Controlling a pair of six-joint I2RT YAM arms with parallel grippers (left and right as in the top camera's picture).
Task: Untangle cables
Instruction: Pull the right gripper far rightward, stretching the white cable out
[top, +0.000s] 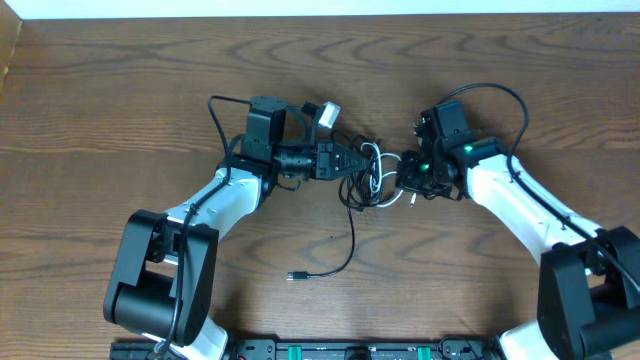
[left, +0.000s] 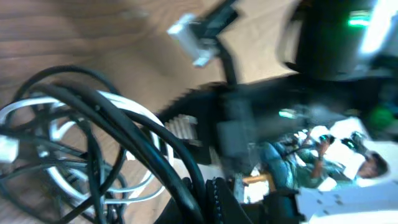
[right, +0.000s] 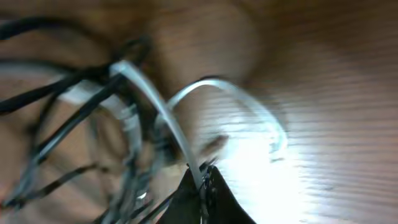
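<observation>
Thin white cable pinched by right gripper, tangled black cables against left gripper, grip unclear, arms angled inward.

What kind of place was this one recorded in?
Probably an indoor robot lab or data-collection station: two robot arms over a wood-grain tabletop with tangled cables, and what looks like a seated person behind, in the left wrist view.

The brown wood-grain counter carries a knot of black and white cables at its middle. From the knot one black cable trails toward the near edge, ending in a small plug.
</observation>
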